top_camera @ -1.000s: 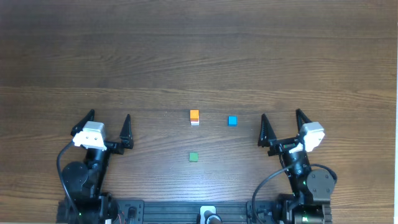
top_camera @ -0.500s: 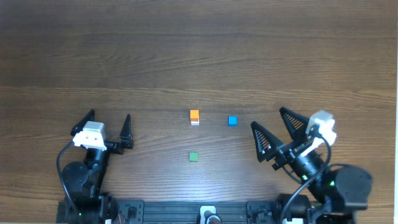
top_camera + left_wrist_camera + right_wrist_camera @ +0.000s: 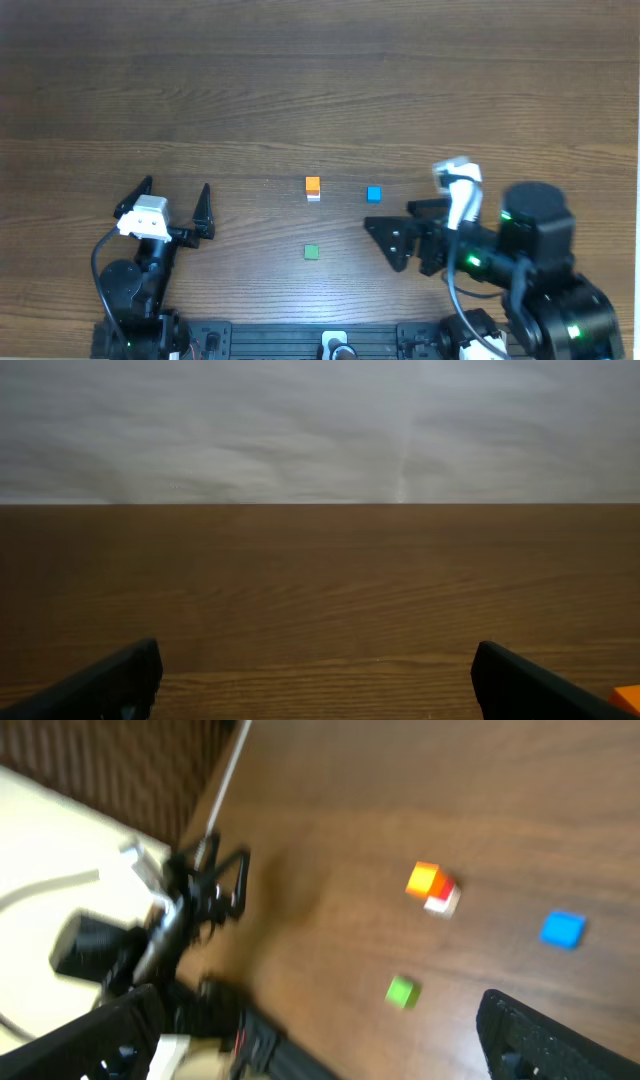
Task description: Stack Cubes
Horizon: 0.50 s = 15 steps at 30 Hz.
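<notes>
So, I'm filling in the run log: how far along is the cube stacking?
Done: the small orange cube sits on the small red cube, on top of the small white cube. In hand: nothing; the right gripper is open and empty, facing the cubes, and the left gripper is open near its base. Left: the small blue cube and the small green cube lie singly on the brown wooden table, apart from that stack.

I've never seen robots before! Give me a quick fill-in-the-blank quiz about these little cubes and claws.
1. The orange cube sits on top of a ____ cube.
2. The blue cube lies on the ____ arm's side of that stack.
3. The left claw and the right claw both have their fingers ____.
Missing words: red; right; open.
</notes>
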Available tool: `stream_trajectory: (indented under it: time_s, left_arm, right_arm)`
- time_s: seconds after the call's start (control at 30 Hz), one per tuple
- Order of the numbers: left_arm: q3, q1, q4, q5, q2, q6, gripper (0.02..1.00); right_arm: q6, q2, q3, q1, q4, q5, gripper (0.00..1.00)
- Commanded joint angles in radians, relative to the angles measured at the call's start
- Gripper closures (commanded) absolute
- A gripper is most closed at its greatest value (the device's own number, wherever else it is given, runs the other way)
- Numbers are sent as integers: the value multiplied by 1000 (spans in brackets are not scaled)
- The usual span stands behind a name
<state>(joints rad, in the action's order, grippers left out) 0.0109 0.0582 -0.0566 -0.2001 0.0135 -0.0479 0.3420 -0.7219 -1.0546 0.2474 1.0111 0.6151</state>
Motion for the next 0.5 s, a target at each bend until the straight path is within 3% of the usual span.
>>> stream_trajectory:
  time_s: [0.03, 0.07, 0.2, 0.37, 0.5]
  left_arm:
    - [-5, -4, -1, -12, -8, 14, 18]
    - [-5, -4, -1, -12, -8, 14, 20]
    - [-5, -4, -1, -12, -8, 14, 18]
    - [-5, -4, -1, -12, -8, 14, 18]
    - [-5, -4, -1, -12, -8, 14, 18]
  right_arm:
    - [130, -106, -17, 256, -14, -258, 7]
    - [179, -158, -17, 360, -34, -333, 9]
    - [334, -301, -17, 566, -55, -507, 7]
    - [520, -466, -17, 731, -57, -658, 7]
    - [583, -586, -17, 800, -88, -691, 9]
